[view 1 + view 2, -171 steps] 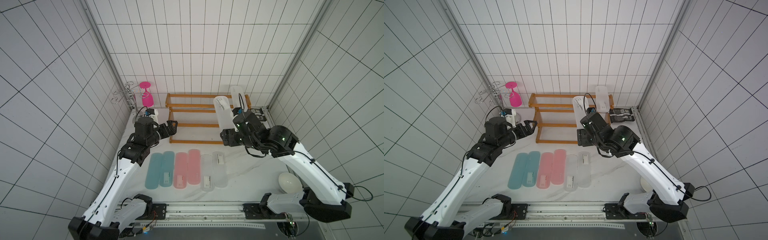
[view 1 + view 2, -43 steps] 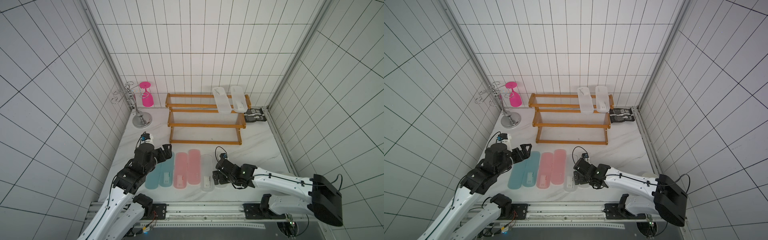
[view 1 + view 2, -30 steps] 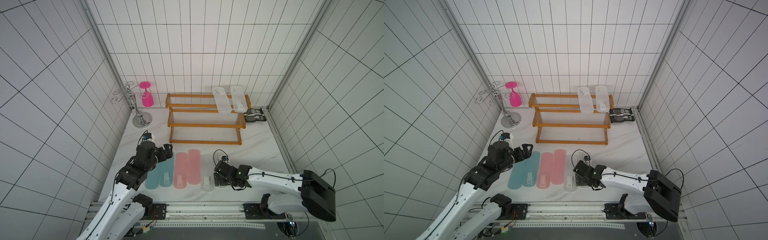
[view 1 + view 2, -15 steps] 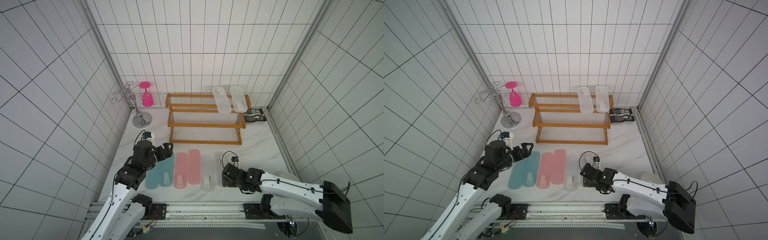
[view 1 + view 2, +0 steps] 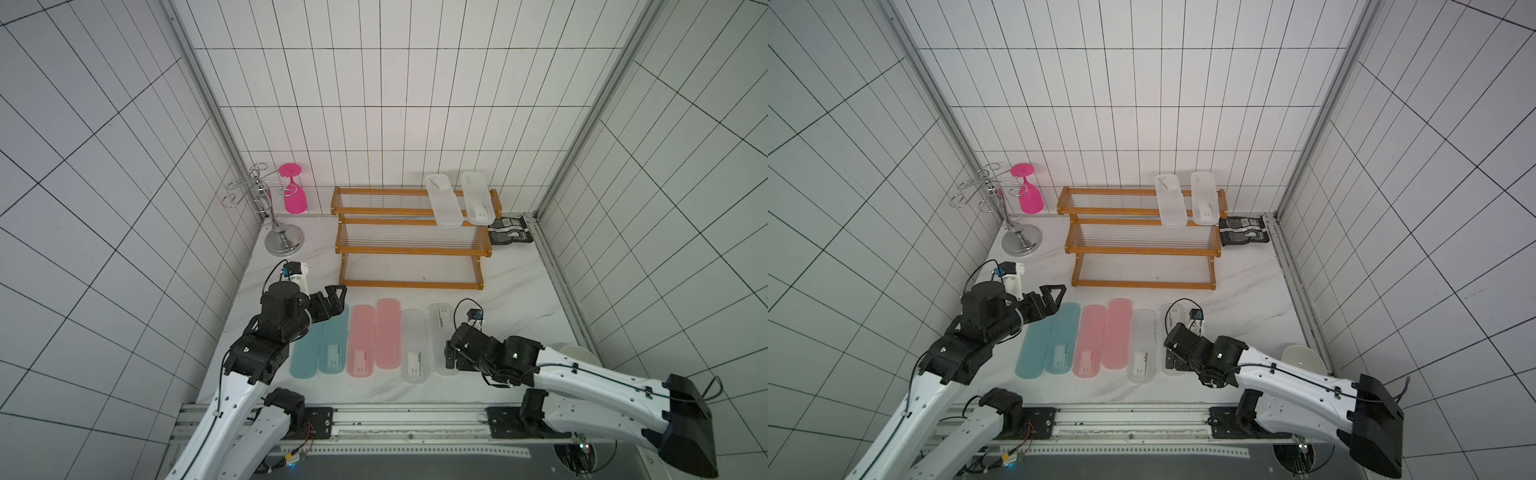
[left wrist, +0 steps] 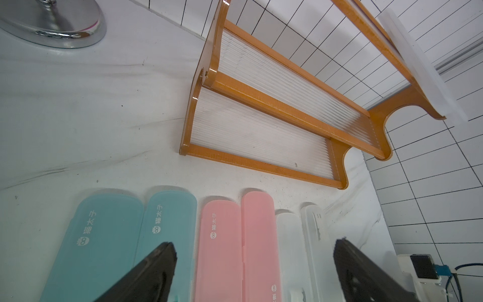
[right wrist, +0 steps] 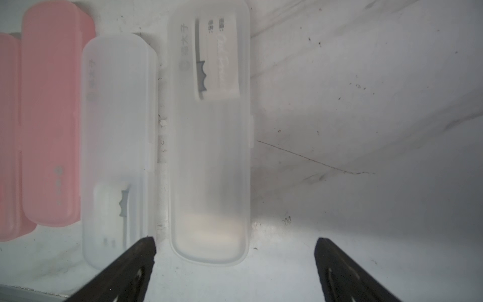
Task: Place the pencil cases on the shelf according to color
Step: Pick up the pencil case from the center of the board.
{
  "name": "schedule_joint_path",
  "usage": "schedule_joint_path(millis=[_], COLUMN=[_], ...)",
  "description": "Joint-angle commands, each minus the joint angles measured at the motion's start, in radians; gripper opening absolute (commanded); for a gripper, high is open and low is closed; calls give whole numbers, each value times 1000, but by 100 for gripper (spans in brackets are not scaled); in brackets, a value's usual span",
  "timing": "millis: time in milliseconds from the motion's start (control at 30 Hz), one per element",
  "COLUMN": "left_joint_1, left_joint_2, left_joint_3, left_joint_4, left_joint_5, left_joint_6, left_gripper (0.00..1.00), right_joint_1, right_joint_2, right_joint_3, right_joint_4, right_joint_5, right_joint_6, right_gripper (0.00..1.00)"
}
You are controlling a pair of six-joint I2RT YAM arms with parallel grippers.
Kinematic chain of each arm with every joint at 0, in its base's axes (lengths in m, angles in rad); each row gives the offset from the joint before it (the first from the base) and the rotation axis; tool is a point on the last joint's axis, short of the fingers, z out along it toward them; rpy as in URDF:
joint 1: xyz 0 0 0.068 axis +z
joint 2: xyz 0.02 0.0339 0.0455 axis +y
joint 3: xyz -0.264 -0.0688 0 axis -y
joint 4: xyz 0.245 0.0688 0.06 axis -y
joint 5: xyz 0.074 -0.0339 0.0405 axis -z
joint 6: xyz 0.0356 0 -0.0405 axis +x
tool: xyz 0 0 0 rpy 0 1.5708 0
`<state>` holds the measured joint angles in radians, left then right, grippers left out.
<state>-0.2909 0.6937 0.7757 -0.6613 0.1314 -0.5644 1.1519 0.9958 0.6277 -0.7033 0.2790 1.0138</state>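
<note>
We see two clear cases [image 5: 444,205] on the top tier of the shelf [image 5: 411,250], far ahead of both grippers. Six lie in a row on the table [image 5: 519,291]: two teal cases [image 5: 334,345], two pink cases [image 5: 388,332] and two clear ones. The right gripper [image 7: 235,244] is empty, its jaws wide apart, with the end of one clear case [image 7: 211,157] just ahead between them. The left gripper [image 6: 253,245], also apart and empty, hovers with the teal cases just below it. We judge about a quarter done.

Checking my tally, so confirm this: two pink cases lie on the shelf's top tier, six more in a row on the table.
Not pink: the two cases on the shelf's top tier are clear, as both top views show. Six more lie in a row on the table.
</note>
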Motion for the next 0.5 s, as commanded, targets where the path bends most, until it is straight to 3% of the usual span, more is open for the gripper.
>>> schedule_joint_path(millis=[0,467], left_joint_1=[15,30], left_joint_2=[11,-15], left_joint_3=[29,8], left_joint_4=[-25,-20], left_joint_5=[-5,-38], left_joint_6=[29,23], left_gripper=[99,99], right_joint_1=[3,10], right_joint_2=[12,179], right_joint_3=[52,45], right_joint_4=[-53,78], right_joint_5=[50,-66], right_joint_6=[34,-13], right_gripper=[99,99])
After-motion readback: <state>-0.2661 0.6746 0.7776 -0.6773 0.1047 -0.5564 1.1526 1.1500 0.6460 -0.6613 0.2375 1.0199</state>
